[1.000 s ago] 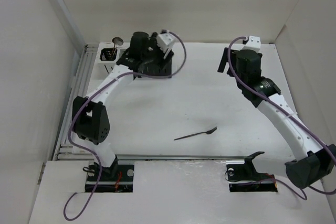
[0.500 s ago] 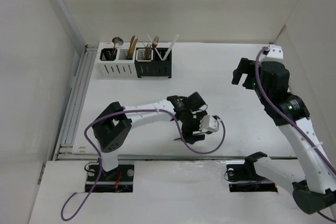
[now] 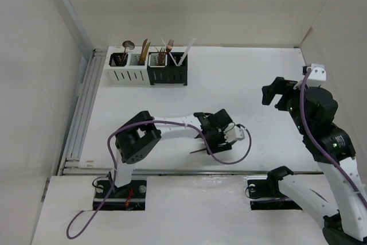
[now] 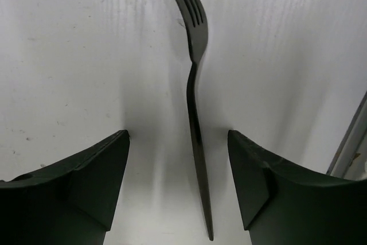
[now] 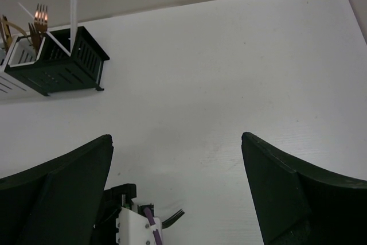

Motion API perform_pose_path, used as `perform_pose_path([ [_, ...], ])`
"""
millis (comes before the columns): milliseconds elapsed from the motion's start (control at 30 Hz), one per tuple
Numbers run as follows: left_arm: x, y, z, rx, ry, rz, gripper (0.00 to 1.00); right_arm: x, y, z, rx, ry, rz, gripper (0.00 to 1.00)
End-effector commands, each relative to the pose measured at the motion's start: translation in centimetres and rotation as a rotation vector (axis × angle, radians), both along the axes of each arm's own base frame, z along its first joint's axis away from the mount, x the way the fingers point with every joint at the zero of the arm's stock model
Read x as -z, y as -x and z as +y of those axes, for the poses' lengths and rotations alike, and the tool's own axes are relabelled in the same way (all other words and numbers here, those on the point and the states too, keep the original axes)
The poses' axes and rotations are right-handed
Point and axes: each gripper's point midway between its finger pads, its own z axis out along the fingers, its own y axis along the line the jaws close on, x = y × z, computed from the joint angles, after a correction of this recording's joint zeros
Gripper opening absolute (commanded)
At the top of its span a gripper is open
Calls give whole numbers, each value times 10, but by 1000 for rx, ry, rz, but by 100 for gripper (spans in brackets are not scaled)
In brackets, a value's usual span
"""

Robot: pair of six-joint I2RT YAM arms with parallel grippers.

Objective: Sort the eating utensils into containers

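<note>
A dark fork (image 4: 195, 113) lies flat on the white table, tines pointing away from the camera in the left wrist view. My left gripper (image 4: 178, 135) is open and low over it, with the handle between the two fingers and neither finger touching it. In the top view the left gripper (image 3: 217, 137) covers most of the fork, and only its handle end (image 3: 197, 151) shows. The containers (image 3: 148, 68) stand at the back left and hold a spoon, copper utensils and white sticks. My right gripper (image 5: 176, 137) is open and empty, raised over the right side (image 3: 276, 92).
The left arm's purple cable (image 3: 243, 144) loops beside the fork. A metal rail (image 3: 80, 113) runs along the table's left edge and another along the front. The black caddy (image 5: 63, 61) and the fork's tines (image 5: 175, 217) show in the right wrist view.
My left arm has swung from the containers down to the fork near the front and now straddles it. My right arm has drawn back toward the near right.
</note>
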Motion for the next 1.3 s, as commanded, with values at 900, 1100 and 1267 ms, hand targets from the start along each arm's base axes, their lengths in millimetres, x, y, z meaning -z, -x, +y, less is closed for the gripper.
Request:
perform_pose_path([
  [900, -38, -48, 33, -204, 30, 127, 0, -16, -16, -6, 39, 51, -57, 98],
  [1100, -175, -136, 59, -276, 367, -202, 0, -48, -53, 12, 18, 10, -151, 98],
  [1267, -271, -191, 92, -405, 600, -461, 0, -72, -84, 23, 20, -12, -210, 98],
])
